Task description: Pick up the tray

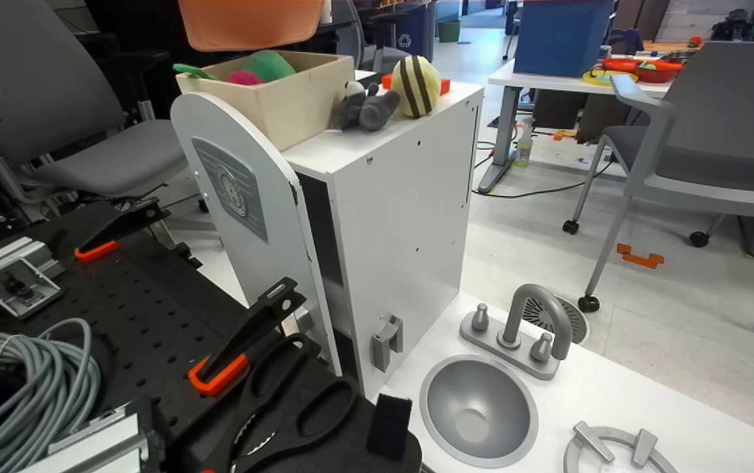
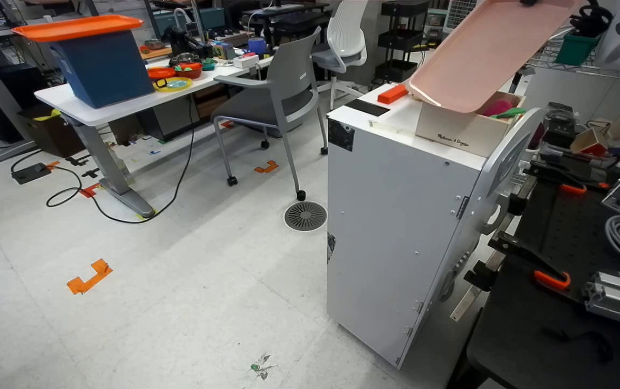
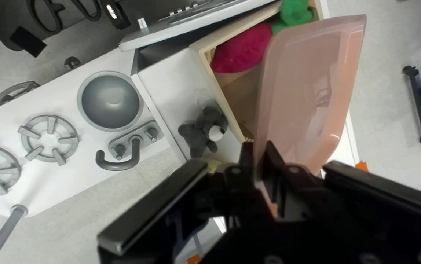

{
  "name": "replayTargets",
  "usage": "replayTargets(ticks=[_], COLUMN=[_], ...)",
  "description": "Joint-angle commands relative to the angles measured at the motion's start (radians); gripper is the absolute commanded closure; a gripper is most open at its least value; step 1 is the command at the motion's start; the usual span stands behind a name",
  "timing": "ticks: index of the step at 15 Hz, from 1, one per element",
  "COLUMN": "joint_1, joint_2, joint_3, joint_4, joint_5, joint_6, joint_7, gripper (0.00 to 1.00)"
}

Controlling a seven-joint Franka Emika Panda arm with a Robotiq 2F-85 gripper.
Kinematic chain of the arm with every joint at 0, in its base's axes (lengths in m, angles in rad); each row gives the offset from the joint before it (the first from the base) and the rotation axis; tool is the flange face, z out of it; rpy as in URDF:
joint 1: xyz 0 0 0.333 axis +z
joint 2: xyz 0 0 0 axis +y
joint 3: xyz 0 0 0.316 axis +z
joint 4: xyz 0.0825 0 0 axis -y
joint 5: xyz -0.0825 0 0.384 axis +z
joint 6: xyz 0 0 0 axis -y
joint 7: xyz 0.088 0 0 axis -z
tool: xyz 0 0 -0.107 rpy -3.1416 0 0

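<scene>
The salmon-pink tray [image 3: 302, 91] is in the air above the white cabinet and hangs steeply tilted. It also shows at the top edge of both exterior views [image 1: 252, 23] [image 2: 496, 51], cut off by the frame. My gripper [image 3: 258, 143] is shut on one rim of the tray, with a finger on each side of the wall. In an exterior view only a small dark part of the gripper [image 2: 528, 2] shows at the top edge; the rest of the arm is out of view. The tray's lower end is over the wooden box, and I cannot tell whether they touch.
The white cabinet [image 1: 410, 197] bears a wooden box [image 1: 305, 98] of soft toys, a grey plush toy [image 1: 367, 105], a striped yellow plush [image 1: 415, 85] and an orange block [image 2: 392, 94]. A toy sink [image 1: 479, 410] and black table [image 1: 134, 315] stand beside it.
</scene>
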Motion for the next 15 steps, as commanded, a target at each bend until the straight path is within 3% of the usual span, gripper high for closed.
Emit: replayTargets(ticks=[1, 9, 15], joint_1=[-0.011, -0.012, -0.002], joint_2=[-0.041, -0.062, -0.068], joint_3=[0.017, 0.019, 0.009], joint_4=[-0.008, -0.015, -0.037], joint_5=[-0.047, -0.044, -0.104], joint_6=[-0.003, 0.016, -0.014], joint_7=[0.085, 0.14, 0.016], gripper=[0.98, 0.98, 0.98])
